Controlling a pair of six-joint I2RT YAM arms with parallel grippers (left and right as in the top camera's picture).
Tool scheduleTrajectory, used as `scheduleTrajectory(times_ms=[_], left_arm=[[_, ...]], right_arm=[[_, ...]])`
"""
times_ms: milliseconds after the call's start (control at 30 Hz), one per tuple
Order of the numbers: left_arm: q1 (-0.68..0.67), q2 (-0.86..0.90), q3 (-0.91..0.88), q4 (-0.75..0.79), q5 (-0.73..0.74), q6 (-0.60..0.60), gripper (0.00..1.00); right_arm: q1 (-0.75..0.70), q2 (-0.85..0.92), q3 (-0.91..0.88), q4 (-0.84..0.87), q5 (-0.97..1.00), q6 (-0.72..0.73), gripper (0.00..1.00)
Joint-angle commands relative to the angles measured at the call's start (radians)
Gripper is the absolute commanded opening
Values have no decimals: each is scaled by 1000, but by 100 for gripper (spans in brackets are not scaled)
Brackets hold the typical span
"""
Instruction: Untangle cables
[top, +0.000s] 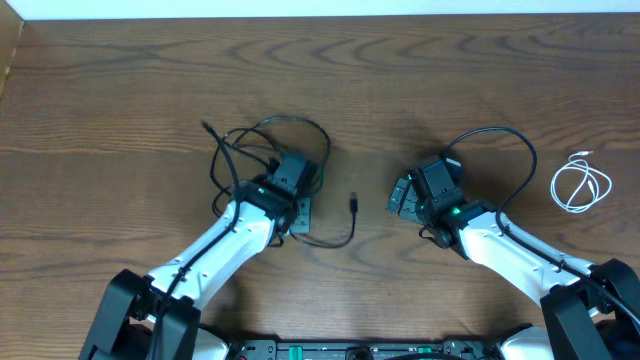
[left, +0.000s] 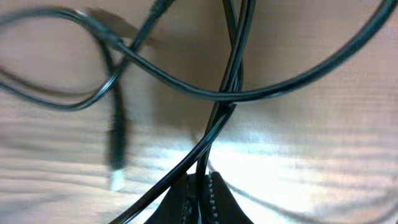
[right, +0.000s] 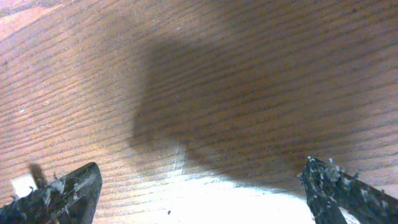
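Observation:
A black cable (top: 262, 135) lies in tangled loops on the wooden table left of centre, with one plug end (top: 355, 203) trailing toward the middle. My left gripper (top: 296, 205) sits over the tangle's near side. In the left wrist view its jaws (left: 202, 186) are shut on a black cable strand (left: 231, 68), with other loops crossing above and a plug end (left: 116, 146) at the left. A short white cable (top: 581, 183) is coiled at the far right. My right gripper (top: 402, 195) is open and empty over bare table (right: 199, 186), right of centre.
A thick black wire (top: 510, 140) arcs from the right arm, apart from the cables. The table's far edge meets a white strip at the top of the overhead view. Both arms reach in from the near edge.

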Motion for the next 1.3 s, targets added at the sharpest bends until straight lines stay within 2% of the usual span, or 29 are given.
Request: scheduleTrajectory(times_ms=[0, 133, 167, 200, 300, 433, 533, 567, 633, 733, 900, 1067, 1267], left_arm=[[5, 2, 53, -39, -179, 47, 8], [5, 2, 54, -58, -265, 54, 10], [5, 2, 54, -66, -253, 54, 25], [5, 2, 54, -69, -242, 54, 34], [5, 2, 68, -92, -201, 55, 41], [5, 2, 140, -162, -198, 54, 46], [5, 2, 161, -154, -198, 54, 47], [5, 2, 161, -146, -198, 54, 51], [6, 3, 161, -144, -206, 44, 52], [24, 4, 161, -168, -257, -80, 56], [129, 4, 161, -203, -249, -127, 58], [266, 3, 161, -206, -113, -123, 72], [319, 4, 156, -159, -13, -126, 71]], right_arm=[[-6, -11, -2, 1, 3, 14, 99], [-5, -11, -2, 2, 3, 14, 99], [-6, -11, -2, 2, 1, 14, 99], [-6, -11, -2, 2, 1, 14, 99], [-5, -11, -2, 2, 1, 14, 99], [-5, -11, -2, 2, 1, 14, 99], [-6, -11, -2, 2, 1, 14, 99], [-6, -11, -2, 2, 1, 14, 99], [-6, -11, -2, 2, 1, 14, 99], [-2, -11, -2, 3, -4, 14, 99], [-2, -11, -2, 27, -65, -8, 99], [-2, -11, -2, 59, -105, -40, 99], [-2, -11, -2, 61, -105, -39, 99]])
